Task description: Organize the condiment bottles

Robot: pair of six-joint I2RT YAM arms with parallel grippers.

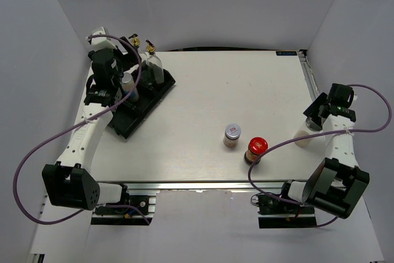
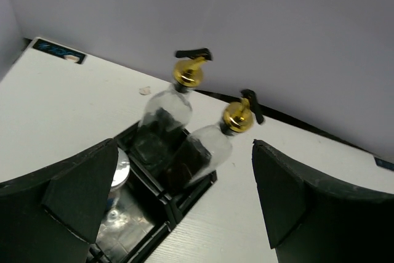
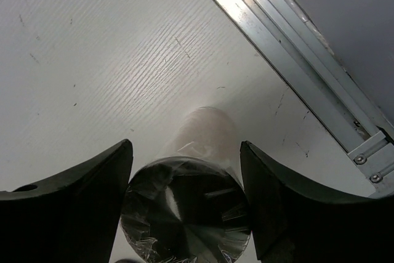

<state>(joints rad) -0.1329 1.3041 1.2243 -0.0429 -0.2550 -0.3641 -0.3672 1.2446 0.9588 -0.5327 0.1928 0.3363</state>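
right wrist, right end effector (image 3: 186, 147) pointing down, straddling dark shaker (image 3: 188, 214) cap, grip unclear

Desk (image 1: 246, 90): white top, faint wood grain, light scuffs. Aluminium rail along near edge and right edge. Small dark label at far right corner.

Directly on desk:
- black tray (image 1: 125, 131), far left, set at angle to desk edges, holding bottles.
- silver-lidded jar (image 1: 232, 135), upright, centre-near.
- red-lidded jar (image 1: 256, 151), upright, just beside silver-lidded jar, nearer front rail and to its right; the two apart, not touching.
- white bottle (image 1: 304, 137), close to right rail, well apart from tray.

Small pale scrap (image 2: 144, 90) on desk beyond tray.
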